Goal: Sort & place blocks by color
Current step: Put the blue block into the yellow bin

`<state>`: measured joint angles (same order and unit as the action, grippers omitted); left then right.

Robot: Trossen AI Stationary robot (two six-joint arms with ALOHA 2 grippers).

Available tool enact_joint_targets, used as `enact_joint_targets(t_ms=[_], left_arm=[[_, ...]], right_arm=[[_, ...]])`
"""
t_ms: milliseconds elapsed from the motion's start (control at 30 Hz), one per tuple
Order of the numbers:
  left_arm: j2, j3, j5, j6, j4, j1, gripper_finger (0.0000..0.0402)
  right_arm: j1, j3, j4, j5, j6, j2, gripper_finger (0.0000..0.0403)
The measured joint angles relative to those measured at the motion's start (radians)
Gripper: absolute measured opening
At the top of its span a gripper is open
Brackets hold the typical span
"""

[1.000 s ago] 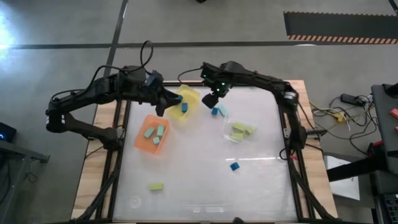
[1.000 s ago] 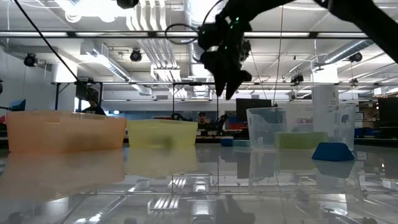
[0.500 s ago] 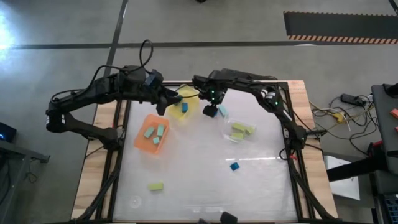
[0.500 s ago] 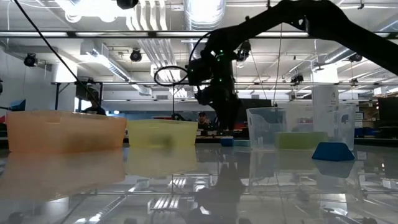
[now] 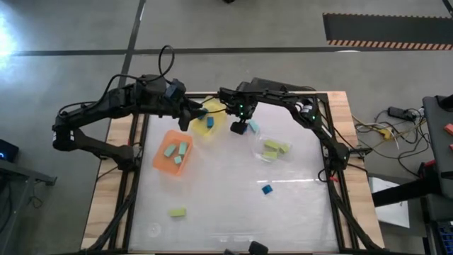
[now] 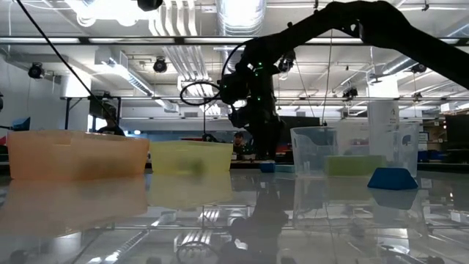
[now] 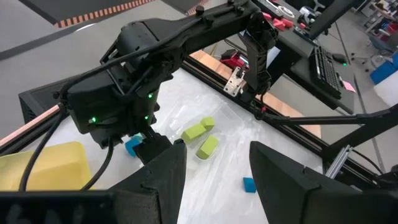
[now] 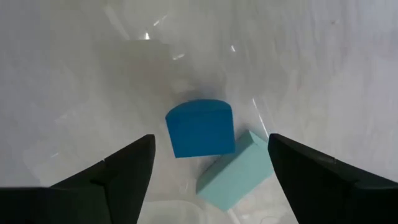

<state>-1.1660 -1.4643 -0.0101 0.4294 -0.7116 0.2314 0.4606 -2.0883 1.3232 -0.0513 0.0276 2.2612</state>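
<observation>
My right gripper (image 8: 210,140) is open and low over the table, just right of the yellow bin (image 5: 212,113). Its fingers stand on either side of a dark blue block (image 8: 199,127), which lies on the table against a light teal block (image 8: 236,171). Neither finger touches them. In the high view the gripper (image 5: 241,126) hides the blue block, and only the teal block (image 5: 253,127) shows. My left gripper (image 7: 214,155) is open and hovers at the yellow bin's left side (image 5: 185,117). Two dark blue blocks lie in that bin.
An orange bin (image 5: 173,153) holds several light teal blocks. A clear dish (image 5: 272,149) holds yellow-green blocks. A loose dark blue block (image 5: 266,189) and a yellow-green block (image 5: 177,212) lie toward the near edge, with open tabletop around them.
My right gripper has come down from well above the table to just over its surface, moving slightly toward the near edge and onto the dark blue and teal blocks; its arm has swung in toward the table's left. It has hardly moved in the last half second.
</observation>
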Motion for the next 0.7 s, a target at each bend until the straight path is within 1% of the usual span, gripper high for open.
enact_joint_targets(t_ms=[233, 700], left_arm=[[0.0, 0.0, 0.013, 0.0, 0.0, 0.0, 0.016], [0.0, 0.0, 0.019, 0.0, 0.0, 0.0, 0.016]], right_arm=[[-0.012, 0.047, -0.044, 0.0, 0.003, 0.0, 0.0291], [-0.016, 0.145, -0.116, 0.003, 0.003, -0.003, 0.0288]])
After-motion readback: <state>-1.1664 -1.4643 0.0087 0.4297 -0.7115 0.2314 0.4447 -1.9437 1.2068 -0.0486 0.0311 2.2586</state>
